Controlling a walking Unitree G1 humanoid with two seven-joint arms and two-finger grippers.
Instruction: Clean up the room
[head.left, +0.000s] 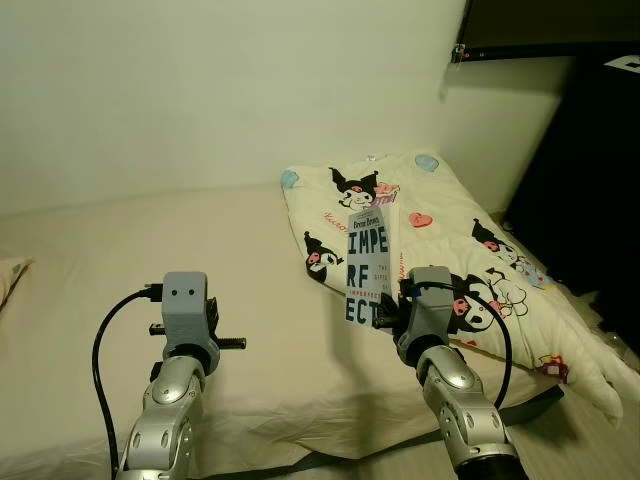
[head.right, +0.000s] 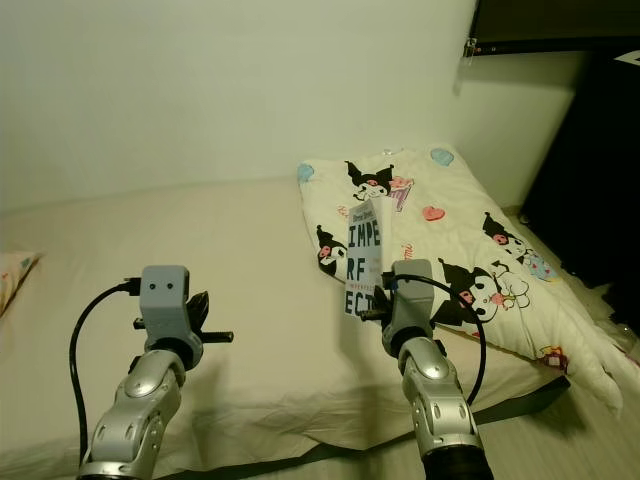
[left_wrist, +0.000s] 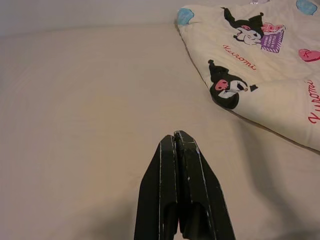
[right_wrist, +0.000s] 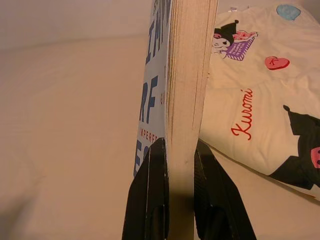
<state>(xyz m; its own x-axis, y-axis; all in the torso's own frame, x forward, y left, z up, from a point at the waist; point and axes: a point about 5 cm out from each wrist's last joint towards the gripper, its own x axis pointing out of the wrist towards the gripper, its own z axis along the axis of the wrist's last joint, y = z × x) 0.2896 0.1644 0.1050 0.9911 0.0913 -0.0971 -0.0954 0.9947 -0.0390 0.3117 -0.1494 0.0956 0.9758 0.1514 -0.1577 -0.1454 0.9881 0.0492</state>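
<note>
**Right hand holds a book upright over the bed**

Right hand — arm raised fwd from the lower right, wrist up, fingers clamped on the lower edge of a book. Book stands upright above the hand, page block betw. the two fingers, white cover w/ big dark letters facing back toward the robot. It's lifted clear of the bedding, just above the near edge of the quilt.

Left hand — arm raised the same way on the left, wrist up, fingers pressed together w/ no gap and nothing betw. them. It hovers over bare sheet, well apart from the book.

Surface — a bed w/ a plain cream sheet runs under and ahead of both hands. The quilt, cream w/ black cartoon figures, red hearts and red script, lies rumpled beyond and to the right of the right hand, draping off the bed's right side. Far left of the left hand, a corner of a pillow at the frame edge.

Room — pale wall behind the bed; dark furniture to the right of the quilt; light floor below the right arm.
</note>
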